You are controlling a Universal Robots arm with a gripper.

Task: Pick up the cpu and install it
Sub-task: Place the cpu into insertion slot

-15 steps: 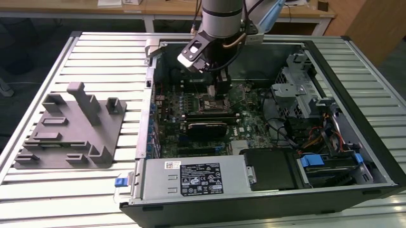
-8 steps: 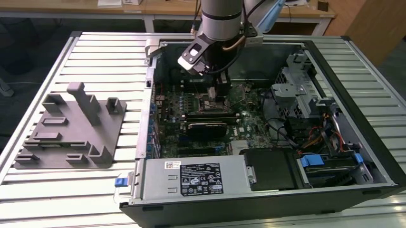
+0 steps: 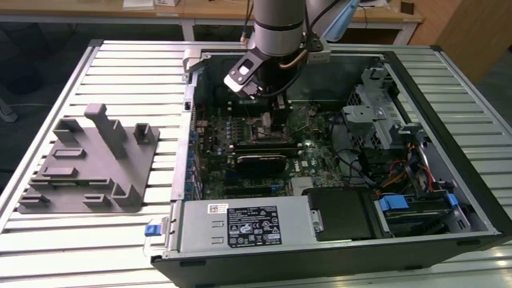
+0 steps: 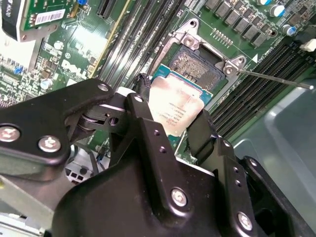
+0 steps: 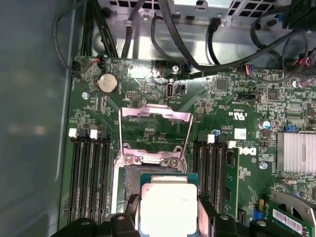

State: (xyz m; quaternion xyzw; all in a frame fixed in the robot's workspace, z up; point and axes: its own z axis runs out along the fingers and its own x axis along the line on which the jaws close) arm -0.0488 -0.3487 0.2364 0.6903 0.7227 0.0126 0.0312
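Note:
In both wrist views my gripper [image 4: 173, 118] [image 5: 168, 207] is shut on the cpu [image 4: 177, 104] [image 5: 167, 201], a flat square chip with a silver top and a green rim. One black finger [image 4: 142, 96] presses one edge of the chip and the other finger [image 4: 200, 132] presses the opposite edge. The cpu hangs tilted just above the open socket [image 4: 197, 66] [image 5: 129, 183] on the green motherboard, overlapping part of it. The socket's metal load plate [image 5: 155, 127] is flipped back. In the exterior view the arm [image 3: 276, 24] reaches down into the open computer case above the socket area [image 3: 260, 123].
The thin socket lever [image 4: 271, 79] sticks out beside the socket, and memory slots [image 5: 89, 173] flank it. A grey plastic fixture tray [image 3: 88, 162] lies on the slatted table at the exterior view's left. A black block [image 3: 260, 161], the power supply [image 3: 240, 225] and drive cages [image 3: 384, 120] crowd the case.

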